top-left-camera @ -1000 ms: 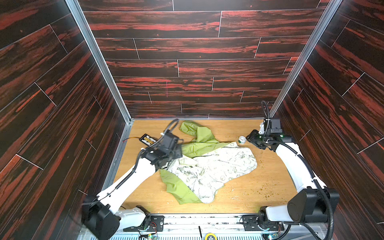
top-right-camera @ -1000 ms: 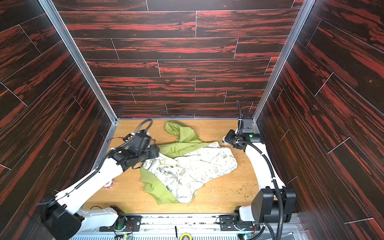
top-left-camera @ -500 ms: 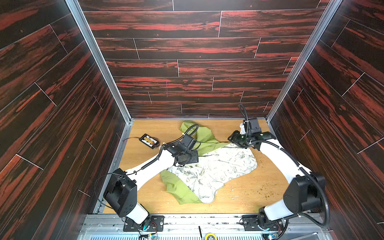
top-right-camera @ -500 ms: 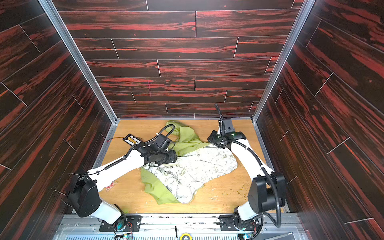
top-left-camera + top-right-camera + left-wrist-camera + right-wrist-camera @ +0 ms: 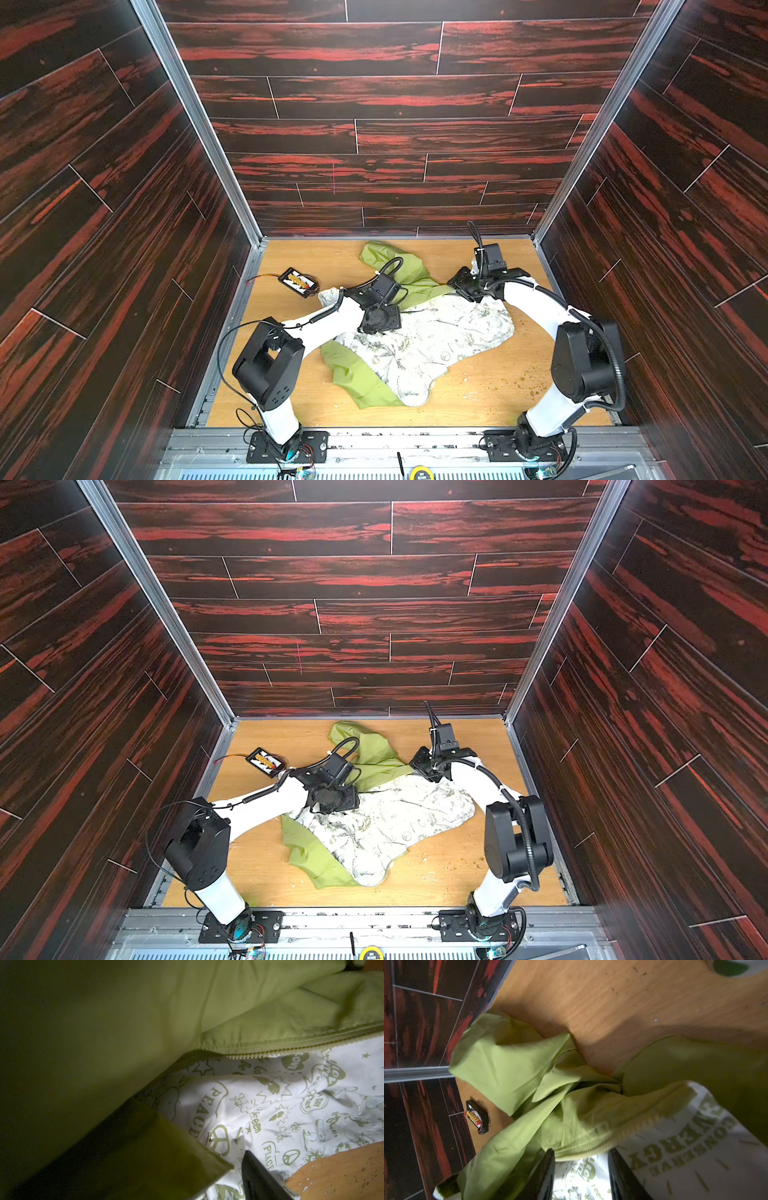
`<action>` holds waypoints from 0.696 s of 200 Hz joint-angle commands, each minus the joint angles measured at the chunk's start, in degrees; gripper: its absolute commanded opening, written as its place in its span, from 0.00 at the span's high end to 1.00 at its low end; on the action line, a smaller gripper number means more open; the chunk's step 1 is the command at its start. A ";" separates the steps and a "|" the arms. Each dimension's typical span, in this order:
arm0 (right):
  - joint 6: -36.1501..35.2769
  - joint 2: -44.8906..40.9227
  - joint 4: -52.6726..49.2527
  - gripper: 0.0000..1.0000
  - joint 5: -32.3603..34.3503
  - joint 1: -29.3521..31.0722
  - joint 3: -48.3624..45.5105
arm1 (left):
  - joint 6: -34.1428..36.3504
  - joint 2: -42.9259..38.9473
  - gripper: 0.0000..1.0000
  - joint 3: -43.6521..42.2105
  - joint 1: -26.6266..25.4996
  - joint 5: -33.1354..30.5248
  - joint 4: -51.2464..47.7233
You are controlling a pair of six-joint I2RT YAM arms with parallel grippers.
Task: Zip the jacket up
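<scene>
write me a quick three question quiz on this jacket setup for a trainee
1. True or false: the thin lime-green jacket lies zipped shut on the light wooden table.
2. Which surface of the jacket mostly faces up in both top views? A) plain green shell B) white patterned lining C) a dark chest logo
3. Fill in: in the right wrist view the right gripper has its jaws ____, at the jacket's green zipper edge.

Key: 1 false; 2 B; 3 open.
</scene>
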 commanded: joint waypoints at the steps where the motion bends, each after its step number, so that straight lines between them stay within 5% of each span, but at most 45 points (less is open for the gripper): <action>1: 4.18 2.91 3.18 0.56 -0.49 -1.05 -2.02 | 0.13 0.28 0.40 -0.88 0.51 -2.03 0.40; 36: 6.00 5.22 5.97 0.60 -0.71 -2.06 -3.19 | 0.72 0.30 0.62 -1.93 1.23 -2.93 1.13; 87: 5.81 7.77 7.50 0.87 -1.20 -2.58 -2.00 | 2.19 -2.08 1.00 -2.44 1.85 -4.09 0.80; 115: 4.53 7.77 6.62 1.00 -1.89 -3.05 1.05 | 3.78 -5.98 1.00 -2.13 2.87 -4.64 -0.85; 139: 2.41 7.53 4.17 1.00 -2.17 -3.24 6.35 | 5.25 -10.89 1.00 -1.86 5.23 -4.93 -2.43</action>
